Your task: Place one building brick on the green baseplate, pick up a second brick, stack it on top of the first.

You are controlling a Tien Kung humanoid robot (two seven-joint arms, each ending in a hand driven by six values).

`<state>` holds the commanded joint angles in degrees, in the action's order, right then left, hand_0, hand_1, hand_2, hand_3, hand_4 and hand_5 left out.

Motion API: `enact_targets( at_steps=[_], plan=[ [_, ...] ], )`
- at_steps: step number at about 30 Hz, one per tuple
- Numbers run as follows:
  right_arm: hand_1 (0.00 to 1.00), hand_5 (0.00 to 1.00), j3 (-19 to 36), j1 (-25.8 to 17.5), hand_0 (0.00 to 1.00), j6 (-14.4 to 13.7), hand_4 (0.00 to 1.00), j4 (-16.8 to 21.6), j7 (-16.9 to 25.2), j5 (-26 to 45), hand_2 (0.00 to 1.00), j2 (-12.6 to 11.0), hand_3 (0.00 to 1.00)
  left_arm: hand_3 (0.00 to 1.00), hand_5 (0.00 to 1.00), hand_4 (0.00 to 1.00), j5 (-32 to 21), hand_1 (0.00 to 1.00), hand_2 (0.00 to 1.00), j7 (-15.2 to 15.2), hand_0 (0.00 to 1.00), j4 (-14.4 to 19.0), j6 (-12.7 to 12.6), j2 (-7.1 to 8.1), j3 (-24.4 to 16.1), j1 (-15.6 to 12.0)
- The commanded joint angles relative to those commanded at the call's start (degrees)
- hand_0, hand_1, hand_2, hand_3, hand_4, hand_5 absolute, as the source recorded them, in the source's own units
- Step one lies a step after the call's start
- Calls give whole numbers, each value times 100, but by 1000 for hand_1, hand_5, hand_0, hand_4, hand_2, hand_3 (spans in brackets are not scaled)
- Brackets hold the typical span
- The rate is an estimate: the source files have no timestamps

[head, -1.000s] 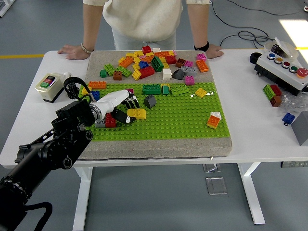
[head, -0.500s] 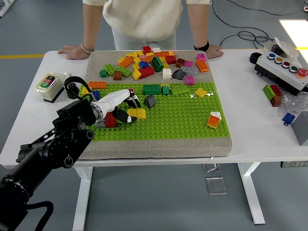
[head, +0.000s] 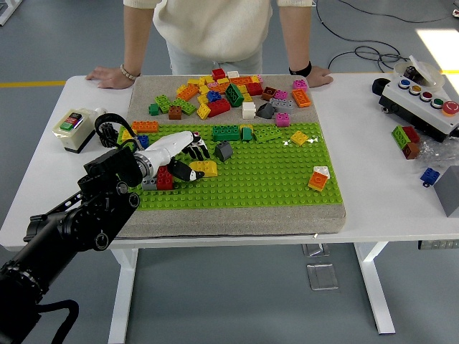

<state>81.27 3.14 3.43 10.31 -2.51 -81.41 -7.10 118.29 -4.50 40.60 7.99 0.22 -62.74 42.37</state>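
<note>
White table [head: 373,193] carries the green baseplate [head: 251,179]. Head view: left hand [head: 176,154] is over the baseplate's left end, fingers relaxed, grasping nothing; yellow brick [head: 204,168] lies just beside its fingertips.

The black left arm rises from the lower left corner of the frame toward the centre left. Its white-backed left hand [head: 178,153] reaches rightward, palm down, black fingers [head: 199,150] spread and slightly curled, thumb below. The right arm is out of frame.
</note>
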Motion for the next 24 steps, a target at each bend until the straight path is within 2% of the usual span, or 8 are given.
enact_targets(
  at_steps=[6, 9, 10, 15, 16, 21, 22, 24],
  plan=[
    [688, 504, -4, -10, 760, 2, 998, 0, -4, -3, 734, 3, 755, 562, 25, 734, -77, 578, 565, -18, 625, 26, 34, 15, -17, -23],
    [688, 504, -10, -9, 760, 3, 998, 0, -3, -1, 734, 4, 755, 562, 25, 734, -108, 578, 565, -51, 625, 31, 140, 18, -62, -28],
    [688, 505, -10, -9, 760, 3, 998, 0, -3, 0, 734, 4, 755, 564, 55, 795, -109, 611, 575, -54, 682, 31, 147, 19, -65, -28],
    [688, 505, -11, -5, 760, 5, 998, 0, -5, 3, 734, 8, 755, 564, 55, 795, -219, 611, 575, -213, 682, 51, 383, 32, -149, -34],
    [688, 505, -13, -7, 760, 6, 998, 0, -6, 4, 734, 7, 754, 701, 167, 998, -226, 708, 645, -250, 761, 68, 440, 38, -186, -40],
    [688, 505, -3, -11, 760, 8, 998, 0, -7, -1, 734, 4, 754, 701, 167, 998, -209, 708, 645, -308, 761, 153, 578, 74, -281, -52],
    [688, 506, -3, -11, 760, 8, 998, 0, -7, -1, 734, 5, 754, 764, 200, 998, -207, 724, 709, -309, 788, 162, 582, 76, -285, -54],
    [688, 506, -2, -11, 760, 8, 998, 0, -4, -1, 734, 6, 754, 764, 200, 998, -194, 724, 709, -313, 788, 196, 586, 81, -301, -63]
  ],
)
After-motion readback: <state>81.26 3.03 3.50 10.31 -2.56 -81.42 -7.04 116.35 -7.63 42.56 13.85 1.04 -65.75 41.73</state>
